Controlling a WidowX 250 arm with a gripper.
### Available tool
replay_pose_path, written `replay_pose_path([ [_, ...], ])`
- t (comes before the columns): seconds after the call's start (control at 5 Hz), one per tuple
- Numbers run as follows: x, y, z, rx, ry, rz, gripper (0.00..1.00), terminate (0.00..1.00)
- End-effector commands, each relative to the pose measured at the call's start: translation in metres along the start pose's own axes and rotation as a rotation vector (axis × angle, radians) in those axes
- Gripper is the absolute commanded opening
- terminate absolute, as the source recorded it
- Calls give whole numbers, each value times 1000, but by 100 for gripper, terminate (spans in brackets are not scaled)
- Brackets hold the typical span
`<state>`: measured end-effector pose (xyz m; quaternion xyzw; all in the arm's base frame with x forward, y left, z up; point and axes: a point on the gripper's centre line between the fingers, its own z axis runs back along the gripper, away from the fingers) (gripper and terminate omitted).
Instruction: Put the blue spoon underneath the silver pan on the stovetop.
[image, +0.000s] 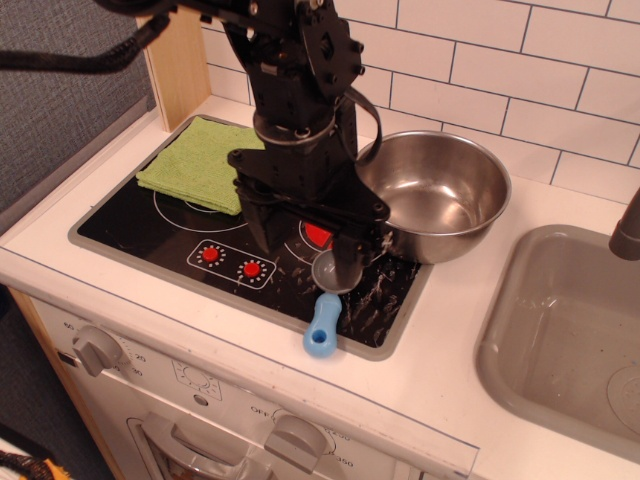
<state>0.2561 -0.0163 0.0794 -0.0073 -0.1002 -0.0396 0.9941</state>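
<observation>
A white toy-kitchen tabletop (450, 350) backed by white tile carried the black stovetop (170, 235), with a folded green cloth (200, 165) at its far left corner and a grey sink basin (560, 340) to the right. The silver pan (435, 195) sat on the stovetop's right rear part, and the blue spoon (324, 315) lay just in front of it, grey bowl on the black glass and blue handle across the front frame. The tool (305, 245) hung just above the spoon's bowl with its fingers spread and nothing held.

I make out "OFF" and "350" by the front oven knob (293, 437); other dial marks are too small.
</observation>
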Motion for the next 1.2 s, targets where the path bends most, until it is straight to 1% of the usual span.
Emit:
replay_pose_path([
  [0.0,1,5,10,7,-35,4,100,0],
  [0.8,1,5,10,7,-35,4,100,0],
  [1.0,1,5,10,7,-35,4,100,100],
])
